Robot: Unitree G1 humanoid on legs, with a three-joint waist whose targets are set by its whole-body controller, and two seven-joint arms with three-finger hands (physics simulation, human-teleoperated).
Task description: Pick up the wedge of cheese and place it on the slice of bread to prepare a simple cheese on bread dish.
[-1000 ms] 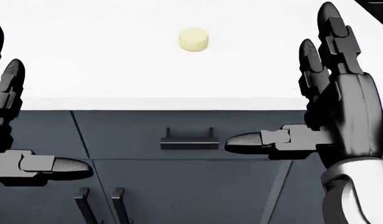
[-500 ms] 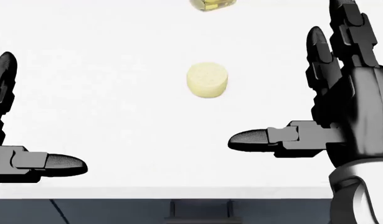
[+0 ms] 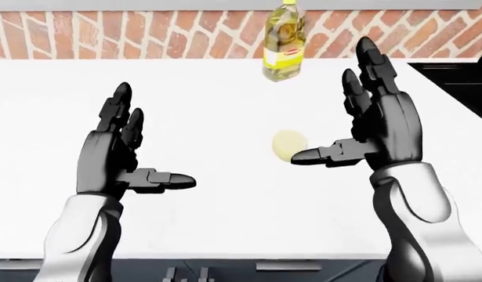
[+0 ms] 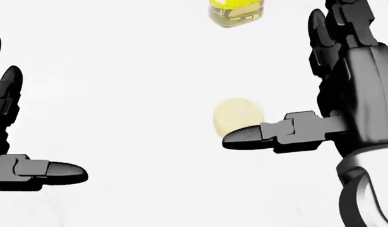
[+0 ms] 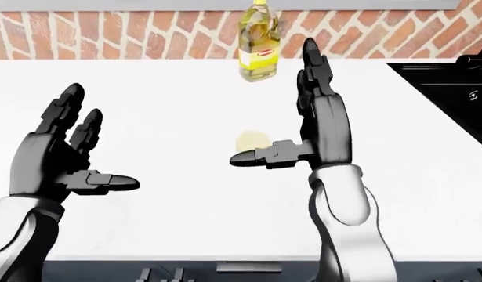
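A pale yellow round piece (image 3: 286, 141) lies on the white counter (image 3: 225, 217), near the middle of the left-eye view; I cannot tell whether it is the cheese or the bread. My right hand (image 3: 333, 106) hovers open just right of it, fingers upright, the thumb (image 4: 244, 136) crossing its lower edge in the head view. At the left my left hand (image 3: 150, 144) is open too, palm inward, holding nothing. No other food item shows.
A bottle of yellow oil (image 3: 284, 44) stands at the top of the counter against a brick wall (image 3: 147, 32). A black stove (image 3: 460, 82) borders the counter on the right. Drawer handles (image 3: 280, 265) show below the counter's near edge.
The camera has moved toward the counter: in the head view the drawer fronts slid out at the bottom, and the round piece and bottle moved down. Both hands stay open.
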